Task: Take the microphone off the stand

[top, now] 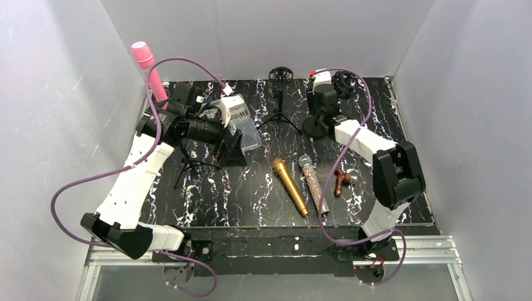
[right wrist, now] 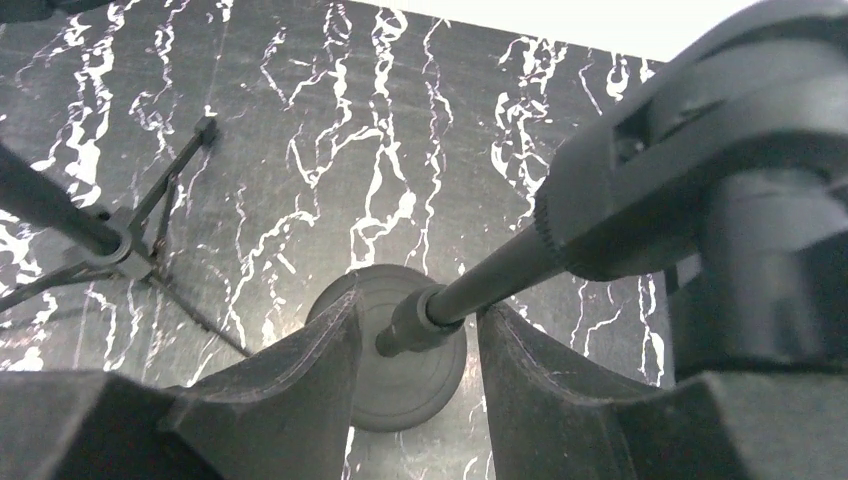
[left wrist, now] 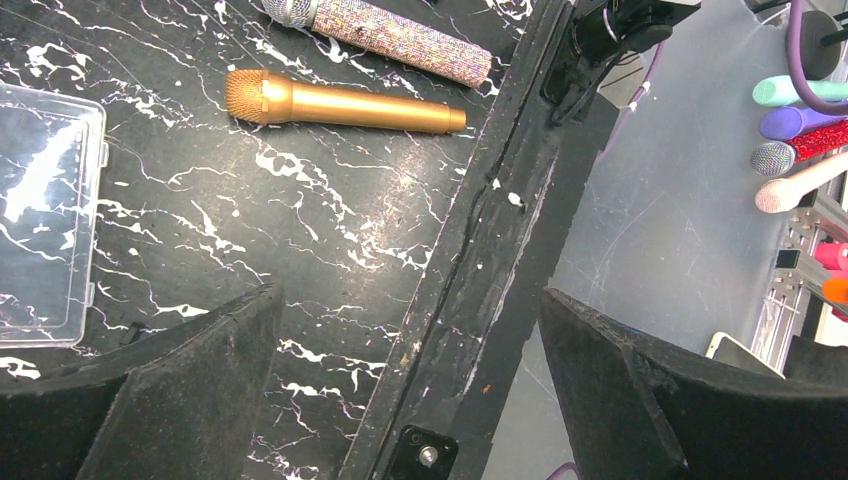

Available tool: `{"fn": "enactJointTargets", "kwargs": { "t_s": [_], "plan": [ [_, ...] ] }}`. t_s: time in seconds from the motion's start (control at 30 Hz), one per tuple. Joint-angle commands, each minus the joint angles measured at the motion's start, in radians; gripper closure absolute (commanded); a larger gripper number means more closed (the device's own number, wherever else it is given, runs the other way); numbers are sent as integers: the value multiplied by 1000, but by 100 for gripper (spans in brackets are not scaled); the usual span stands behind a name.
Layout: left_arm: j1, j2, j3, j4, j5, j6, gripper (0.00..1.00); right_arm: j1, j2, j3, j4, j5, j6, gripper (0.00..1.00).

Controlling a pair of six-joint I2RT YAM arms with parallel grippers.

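Note:
A pink microphone [top: 147, 66] stands tilted at the back left; its lower end and its stand's holder are hidden behind my left arm, and tripod legs [top: 188, 166] show below the arm. My left gripper [top: 231, 149] [left wrist: 410, 300] is open and empty, right of and nearer than the pink microphone. My right gripper [top: 320, 120] [right wrist: 418, 305] straddles the pole [right wrist: 470, 285] of a round-base stand [top: 315, 128] [right wrist: 400, 385], its jaws apart with a gap on the left side. That stand's holder [top: 344, 84] is empty.
An empty tripod stand [top: 280, 103] is at the back middle. A clear plastic box [top: 249, 133] [left wrist: 45, 215] lies beside my left gripper. A gold microphone [top: 290, 186] [left wrist: 340, 103], a glittery microphone [top: 311, 179] [left wrist: 395, 35] and a brown clip [top: 342, 180] lie on the mat.

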Motion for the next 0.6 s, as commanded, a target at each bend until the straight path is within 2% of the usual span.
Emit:
{"fn": "enactJointTargets", "kwargs": {
  "t_s": [0.0,0.17,0.57],
  "plan": [
    [2,-11,-8,-46,33,10,1,-4,60,58,122,53,-43,47],
    [2,2,-10,-47,35,10,1,-6,97,58,203,90,-102,49],
    [2,19,-14,-46,40,11,1,-29,122,48,239,76,-106,52]
  ]
}}
